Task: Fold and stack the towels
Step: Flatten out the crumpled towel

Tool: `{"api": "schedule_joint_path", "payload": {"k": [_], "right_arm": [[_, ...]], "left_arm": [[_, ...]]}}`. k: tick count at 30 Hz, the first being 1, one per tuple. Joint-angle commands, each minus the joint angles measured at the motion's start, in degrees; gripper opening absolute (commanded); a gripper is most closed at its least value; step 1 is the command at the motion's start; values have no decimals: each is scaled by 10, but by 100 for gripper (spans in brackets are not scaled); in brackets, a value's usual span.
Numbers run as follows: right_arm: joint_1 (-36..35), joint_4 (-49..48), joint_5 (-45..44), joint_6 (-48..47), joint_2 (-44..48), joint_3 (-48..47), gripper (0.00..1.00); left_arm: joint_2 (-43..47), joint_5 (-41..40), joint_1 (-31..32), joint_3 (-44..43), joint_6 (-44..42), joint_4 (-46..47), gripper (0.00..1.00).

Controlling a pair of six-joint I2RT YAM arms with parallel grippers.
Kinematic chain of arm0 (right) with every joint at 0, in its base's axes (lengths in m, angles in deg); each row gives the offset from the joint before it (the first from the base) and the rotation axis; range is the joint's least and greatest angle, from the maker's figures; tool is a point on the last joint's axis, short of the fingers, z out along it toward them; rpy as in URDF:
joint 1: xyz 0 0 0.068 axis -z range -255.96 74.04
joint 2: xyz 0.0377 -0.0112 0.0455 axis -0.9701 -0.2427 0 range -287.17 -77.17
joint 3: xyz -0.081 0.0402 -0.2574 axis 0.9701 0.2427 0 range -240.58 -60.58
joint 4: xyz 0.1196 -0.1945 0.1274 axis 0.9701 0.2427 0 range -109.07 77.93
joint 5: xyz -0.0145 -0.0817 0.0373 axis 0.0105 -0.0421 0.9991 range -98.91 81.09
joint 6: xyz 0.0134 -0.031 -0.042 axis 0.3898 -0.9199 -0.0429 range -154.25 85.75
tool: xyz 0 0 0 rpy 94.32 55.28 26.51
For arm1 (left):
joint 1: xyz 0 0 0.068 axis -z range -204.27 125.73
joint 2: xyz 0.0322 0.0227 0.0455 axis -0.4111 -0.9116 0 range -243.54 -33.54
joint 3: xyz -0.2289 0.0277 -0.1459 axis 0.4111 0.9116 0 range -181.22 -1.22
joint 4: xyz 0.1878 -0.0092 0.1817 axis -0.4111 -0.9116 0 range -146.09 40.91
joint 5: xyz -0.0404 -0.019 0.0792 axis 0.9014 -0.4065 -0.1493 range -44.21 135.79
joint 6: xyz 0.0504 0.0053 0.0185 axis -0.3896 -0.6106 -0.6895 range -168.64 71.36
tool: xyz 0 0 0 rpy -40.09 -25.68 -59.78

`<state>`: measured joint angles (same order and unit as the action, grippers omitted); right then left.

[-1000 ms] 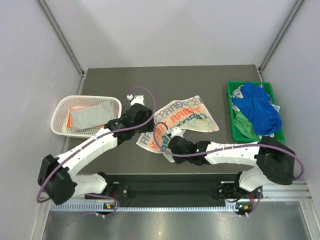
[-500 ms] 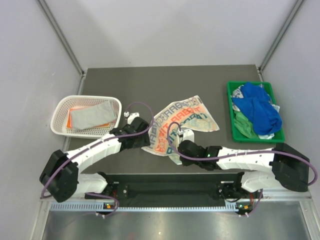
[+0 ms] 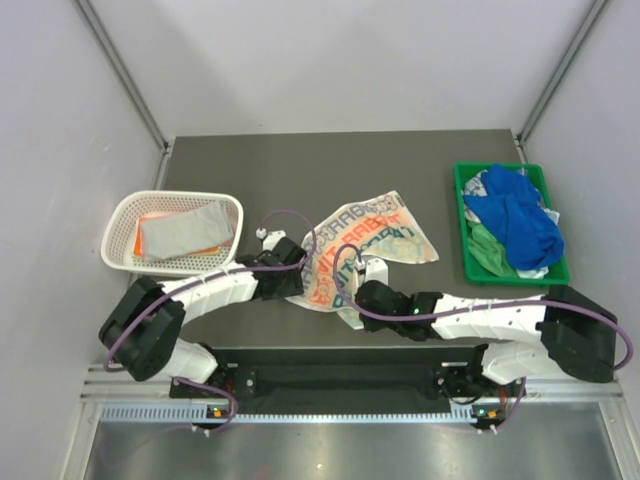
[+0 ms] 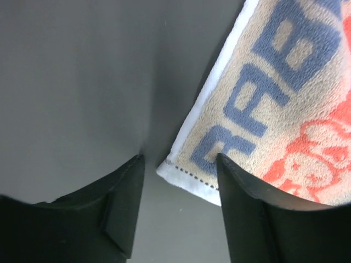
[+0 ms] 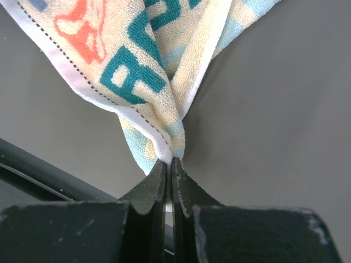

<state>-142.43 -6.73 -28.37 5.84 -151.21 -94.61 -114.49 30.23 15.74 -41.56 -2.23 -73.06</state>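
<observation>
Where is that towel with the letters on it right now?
In the top view the lettered towel lies mid-table, between the white basket on the left and the green bin on the right; the right fingers pinch its near edge.

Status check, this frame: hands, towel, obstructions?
Left hand open over a corner of the lettered towel. Right hand shut on another corner. Basket, bin off to the sides.

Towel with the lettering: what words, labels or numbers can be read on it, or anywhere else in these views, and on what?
"RAB": blue letters on the lettered towel, left wrist view; the word runs out of frame.
Teal letters on the same towel, right wrist view: folded, one likely "R", no whole word.
Orange and teal rows on it, top view: too small to read.
White basket and green bin: no text visible.
</observation>
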Motion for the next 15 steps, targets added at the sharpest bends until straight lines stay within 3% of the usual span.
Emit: {"api": "schedule_joint_path", "payload": {"k": [1, 3, 6, 7, 9, 10, 15], "right_arm": [[-1, -22, -16, 2, 27, 9, 0], [-1, -21, -19, 4, 31, 12, 0], [0, -15, -24, 4, 40, 13, 1], [0, -14, -25, 4, 44, 12, 1], [0, -7, -31, 1, 49, 9, 1], [0, -3, -31, 0, 51, 7, 1], [0, 18, -47, -13, 63, -15, 1]], "left_arm": [[-18, -19, 2, 11, -4, 37, 59], [-31, -8, 2, 14, -5, 45, 54], [-43, 0, 2, 23, -5, 56, 36], [-45, 5, 3, 28, -5, 59, 24], [-44, 20, 2, 30, -4, 62, 12], [-40, 22, 2, 29, -6, 60, 0], [11, 21, 2, -1, -29, 18, 0]]}}
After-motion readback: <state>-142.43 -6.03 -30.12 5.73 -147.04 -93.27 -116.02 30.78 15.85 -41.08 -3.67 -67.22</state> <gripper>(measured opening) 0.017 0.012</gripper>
